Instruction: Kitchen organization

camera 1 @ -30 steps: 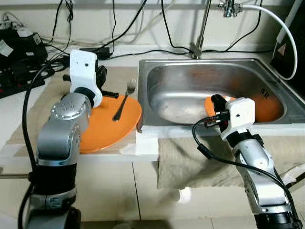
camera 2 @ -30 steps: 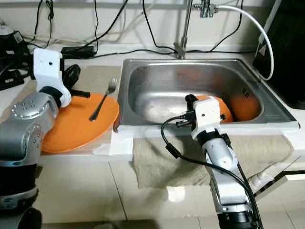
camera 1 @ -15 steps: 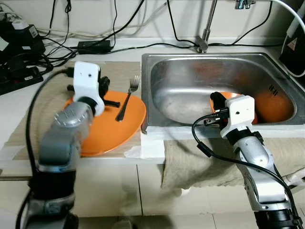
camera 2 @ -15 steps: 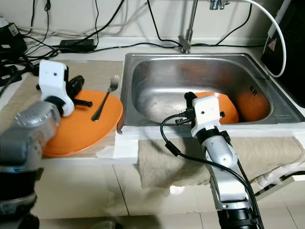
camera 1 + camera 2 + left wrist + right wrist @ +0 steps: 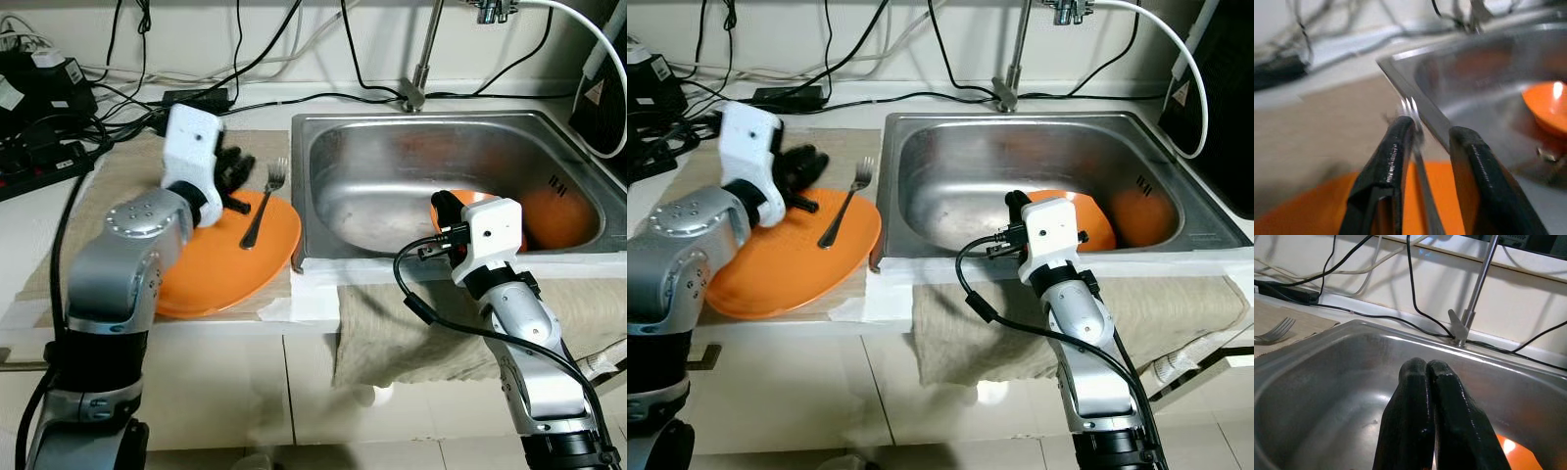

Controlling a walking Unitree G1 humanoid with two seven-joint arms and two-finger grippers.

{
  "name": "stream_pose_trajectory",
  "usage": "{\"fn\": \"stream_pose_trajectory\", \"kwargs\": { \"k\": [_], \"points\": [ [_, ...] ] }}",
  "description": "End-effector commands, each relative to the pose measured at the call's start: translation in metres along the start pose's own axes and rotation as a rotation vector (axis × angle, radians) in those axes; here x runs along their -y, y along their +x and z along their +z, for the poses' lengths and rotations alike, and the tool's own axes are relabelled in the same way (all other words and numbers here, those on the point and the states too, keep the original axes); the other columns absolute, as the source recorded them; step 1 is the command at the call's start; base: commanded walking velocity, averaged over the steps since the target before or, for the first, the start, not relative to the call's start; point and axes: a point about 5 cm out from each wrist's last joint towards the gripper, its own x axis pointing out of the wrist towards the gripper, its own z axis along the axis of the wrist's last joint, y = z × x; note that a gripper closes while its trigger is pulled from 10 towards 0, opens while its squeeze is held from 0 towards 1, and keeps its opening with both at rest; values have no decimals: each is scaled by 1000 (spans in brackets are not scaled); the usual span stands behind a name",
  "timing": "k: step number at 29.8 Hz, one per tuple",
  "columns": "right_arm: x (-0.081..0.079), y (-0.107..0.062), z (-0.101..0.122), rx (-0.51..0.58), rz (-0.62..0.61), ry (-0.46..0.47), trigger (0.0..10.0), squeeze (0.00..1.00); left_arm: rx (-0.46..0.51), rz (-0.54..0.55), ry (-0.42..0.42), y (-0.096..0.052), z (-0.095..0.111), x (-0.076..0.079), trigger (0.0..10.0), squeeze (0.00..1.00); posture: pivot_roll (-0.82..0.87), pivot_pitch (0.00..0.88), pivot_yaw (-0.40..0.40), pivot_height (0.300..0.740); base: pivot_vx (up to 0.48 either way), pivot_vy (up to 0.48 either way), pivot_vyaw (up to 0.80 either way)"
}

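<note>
The left gripper (image 5: pixel 1422 161), fingers parted astride the fork (image 5: pixel 259 203), should pinch its light, stiff, slippery handle mid-length.

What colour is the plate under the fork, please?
Orange; the plate beneath the fork shows best in the left eye view.

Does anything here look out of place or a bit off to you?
A few things. The orange plate left of the sink sits close to the counter edge, with a fork lying loose across it. More orange dishes sit tilted in the sink. Cables tangle behind, close to the tap.
</note>
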Motion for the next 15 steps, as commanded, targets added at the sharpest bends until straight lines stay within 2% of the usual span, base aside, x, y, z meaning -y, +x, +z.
{"fn": "stream_pose_trajectory", "kwargs": {
  "k": [1,5,15],
  "points": [
    [-2,1,-1,-15,9,-8,10000,0,-39,0,1,1,-5,-3,10000,1000,47,0,33,740,0,0,0],
    [-1,1,1,-7,12,-9,10000,0,-72,22,-9,3,-10,-9,10000,1000,38,0,34,740,0,0,0],
    [-1,1,1,-7,12,-9,10000,0,-79,25,7,5,-10,-13,10000,1000,36,0,35,740,0,0,0]
  ]
}}
